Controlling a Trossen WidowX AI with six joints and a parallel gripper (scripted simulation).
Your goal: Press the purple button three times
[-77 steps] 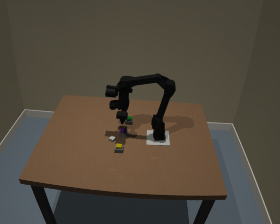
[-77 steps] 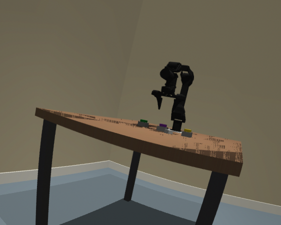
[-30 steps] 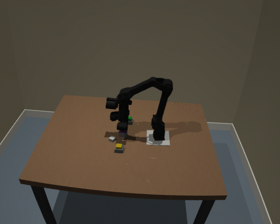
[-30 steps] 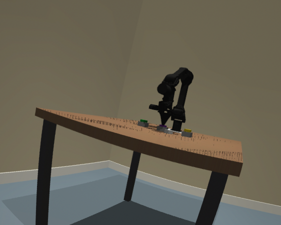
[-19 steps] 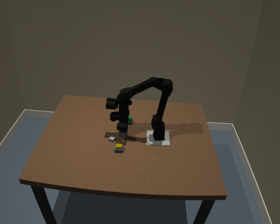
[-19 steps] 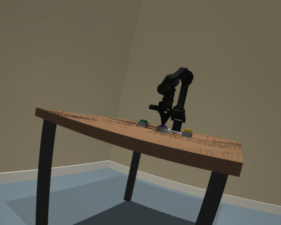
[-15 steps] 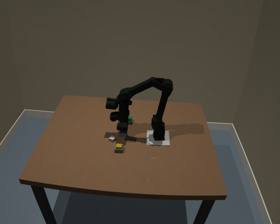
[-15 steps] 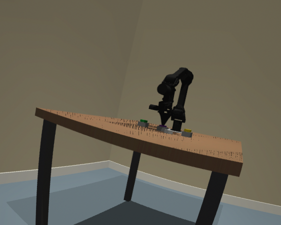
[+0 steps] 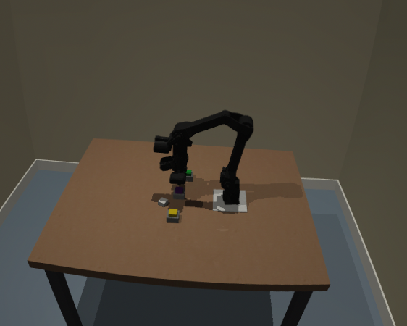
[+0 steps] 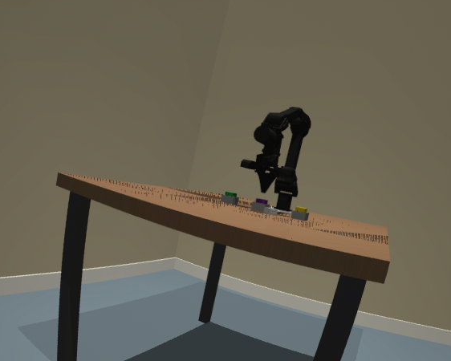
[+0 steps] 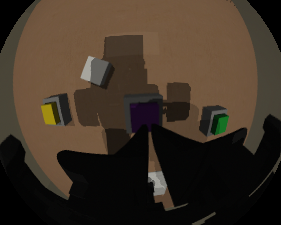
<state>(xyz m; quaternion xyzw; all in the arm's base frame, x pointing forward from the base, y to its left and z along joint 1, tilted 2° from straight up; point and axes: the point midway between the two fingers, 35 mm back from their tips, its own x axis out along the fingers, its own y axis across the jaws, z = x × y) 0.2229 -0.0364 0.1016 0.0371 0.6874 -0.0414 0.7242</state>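
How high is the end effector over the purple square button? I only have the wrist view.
Observer: Exterior view: the shut end effector hangs above the purple square button with a visible gap, no contact.
Operator: Cap up or down?
Observer: Up. It stands proud of its grey housing.
Operator: Where is the arm's base?
Observer: Top view: on a white square plate, to the image right of the button row.
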